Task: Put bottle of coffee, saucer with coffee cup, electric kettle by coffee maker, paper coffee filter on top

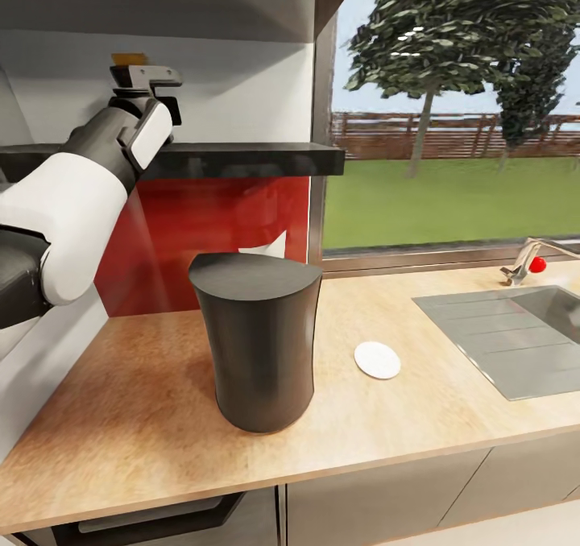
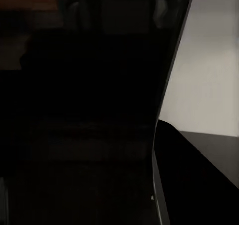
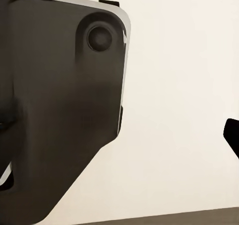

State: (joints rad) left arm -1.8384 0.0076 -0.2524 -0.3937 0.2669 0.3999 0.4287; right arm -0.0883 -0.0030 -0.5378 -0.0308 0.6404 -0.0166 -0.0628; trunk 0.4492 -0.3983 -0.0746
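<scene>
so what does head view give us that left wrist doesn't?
Head alone: coffee maker upright on the countertop, saucer lying apart on its sink side, sink, window, and the left gripper raised at the shelf against an amber-gold cap. Left wrist alone: a close, nearly black surface, too dark to identify. Both: white wall and, apparently, the black shelf slab.

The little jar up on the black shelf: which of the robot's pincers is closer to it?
Left. The left pincer is raised to the kitchen shelf, right at the bottle of coffee. The right pincer's position relative to it cannot be told.
</scene>
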